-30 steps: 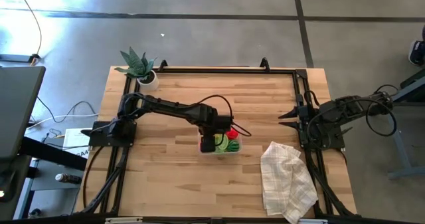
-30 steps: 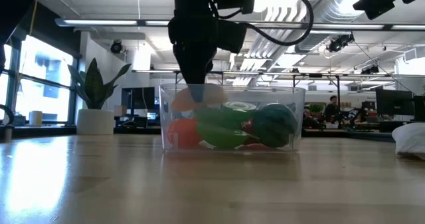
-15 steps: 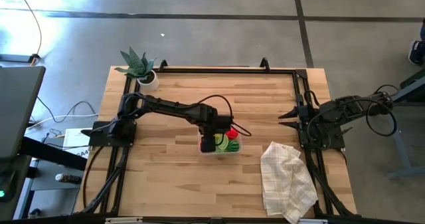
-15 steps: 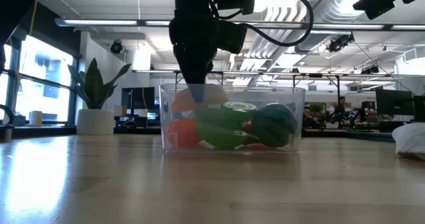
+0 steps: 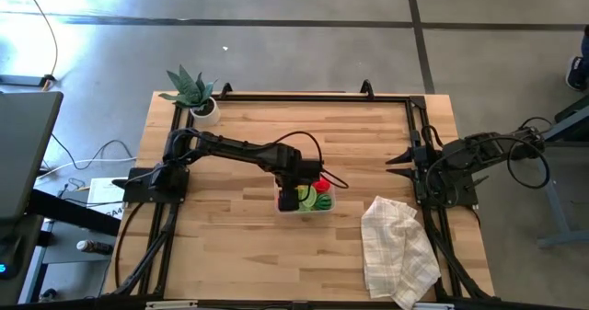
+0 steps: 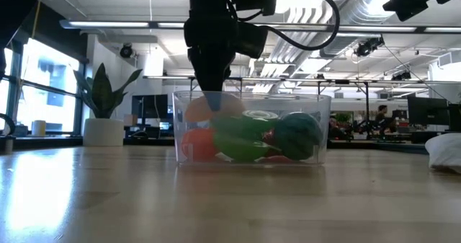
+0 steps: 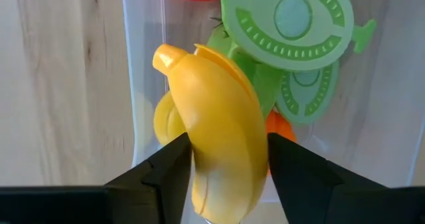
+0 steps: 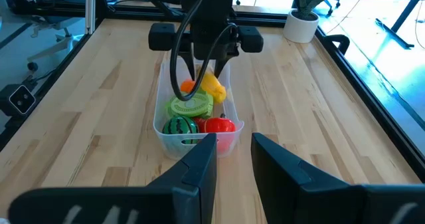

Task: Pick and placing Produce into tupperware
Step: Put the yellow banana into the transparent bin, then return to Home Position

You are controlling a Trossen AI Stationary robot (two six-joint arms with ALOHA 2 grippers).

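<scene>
The clear tupperware (image 5: 307,202) stands mid-table. It holds green slices (image 7: 292,24), a red pepper (image 8: 218,125), a watermelon (image 8: 176,126) and an orange (image 7: 280,127). My left gripper (image 5: 293,190) points straight down into the tupperware's left end. It is shut on a yellow banana (image 7: 222,131). A second yellow piece (image 7: 163,121) shows under the banana. My right gripper (image 5: 398,160) waits at the table's right edge, its fingers (image 8: 199,164) a little apart with nothing between them. My left gripper pinches the banana's two long sides (image 7: 199,174) between its two fingers, near one end. The fingers come from above, pointing down, and lie across the banana. The banana sits inside the tupperware's rim, over the other produce. I cannot tell whether it rests on them.
A potted plant (image 5: 193,94) stands at the far left corner. A white checked cloth (image 5: 398,247) lies crumpled at the near right. Bare wood lies all round the tupperware.
</scene>
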